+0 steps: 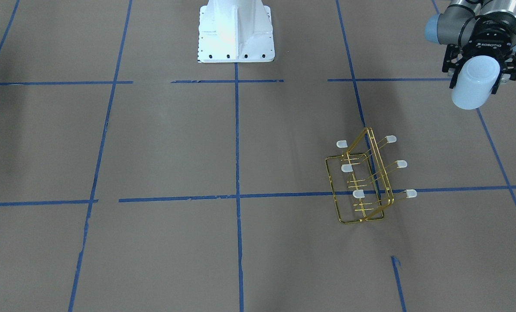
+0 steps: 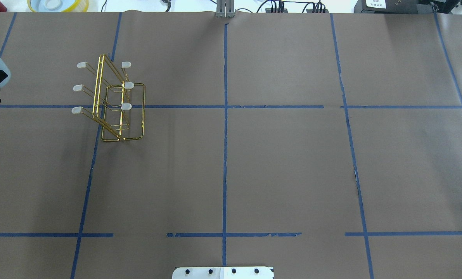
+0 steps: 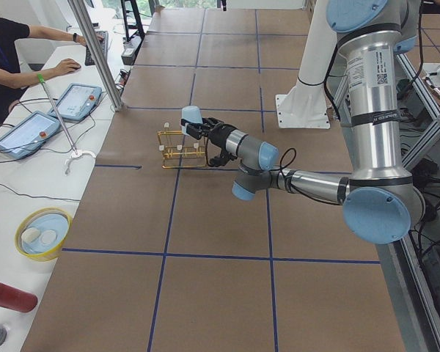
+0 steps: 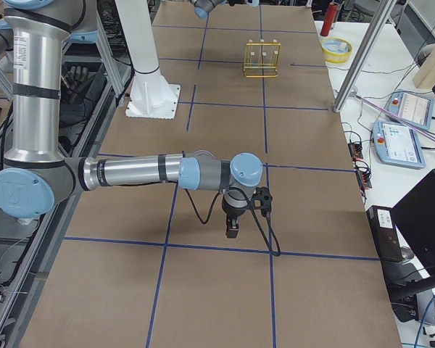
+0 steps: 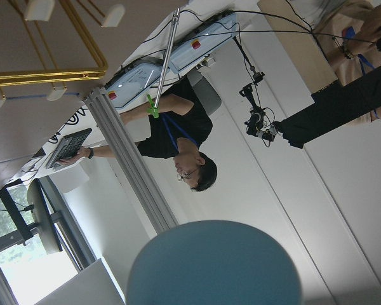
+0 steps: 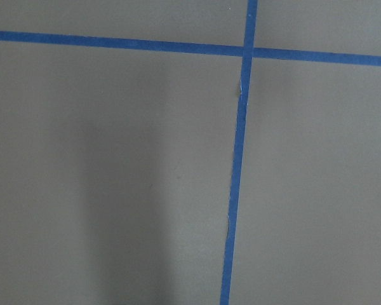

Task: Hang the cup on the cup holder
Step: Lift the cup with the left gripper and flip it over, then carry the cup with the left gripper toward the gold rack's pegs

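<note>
gripping cup [image 1: 475, 84], left gripper [image 1: 477, 79] — cup holder [image 1: 381, 170] apart

One cup [image 1: 475, 82], one cup holder [image 1: 361, 220], six prongs [image 1: 391, 139]

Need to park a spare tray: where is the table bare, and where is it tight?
Bare: the table from the cup holder across to the robot's right side, and between the holder and the robot base. Tight: beyond the holder on the robot's left, where the left gripper holds the cup.
</note>
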Tool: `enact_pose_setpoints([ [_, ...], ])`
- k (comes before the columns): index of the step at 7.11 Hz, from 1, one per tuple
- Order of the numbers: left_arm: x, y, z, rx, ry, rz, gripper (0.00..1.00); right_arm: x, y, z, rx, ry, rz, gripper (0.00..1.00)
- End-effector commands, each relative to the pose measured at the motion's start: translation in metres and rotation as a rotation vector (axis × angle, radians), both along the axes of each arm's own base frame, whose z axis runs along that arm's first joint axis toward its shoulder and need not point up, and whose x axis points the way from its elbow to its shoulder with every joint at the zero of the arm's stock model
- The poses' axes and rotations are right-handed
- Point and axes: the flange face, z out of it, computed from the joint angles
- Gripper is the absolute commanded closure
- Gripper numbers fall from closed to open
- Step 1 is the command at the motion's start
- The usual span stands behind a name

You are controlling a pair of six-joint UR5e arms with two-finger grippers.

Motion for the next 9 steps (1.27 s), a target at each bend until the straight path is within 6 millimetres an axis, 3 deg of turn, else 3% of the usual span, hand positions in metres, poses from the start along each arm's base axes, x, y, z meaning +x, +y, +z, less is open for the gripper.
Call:
enact_pose_setpoints([
  [1, 0.023, 0.016, 0.008, -0.063, 0.158, 0.007, 1.0, 0.0, 0.0, 0.0, 0.001, 0.0, 0.0, 0.0],
  [3, 0.039, 0.011, 0.023, -0.144, 0.255, -0.023, 1.0, 0.0, 0.0, 0.0, 0.001, 0.0, 0.0, 0.0],
  [4, 0.055, 0.018, 0.025, -0.177, 0.295, -0.038, 1.0, 0.0, 0.0, 0.0, 0.001, 0.0, 0.0, 0.0],
  [5, 0.081, 0.03, 0.023, -0.205, 0.324, -0.043, 1.0, 0.0, 0.0, 0.0, -0.001, 0.0, 0.0, 0.0],
  [7, 0.134, 0.025, 0.027, -0.242, 0.348, -0.099, 1.0, 0.0, 0.0, 0.0, -0.001, 0.0, 0.0, 0.0],
  [9, 0.158, 0.034, 0.032, -0.268, 0.35, -0.116, 1.0, 0.0, 0.0, 0.0, -0.001, 0.0, 0.0, 0.0],
])
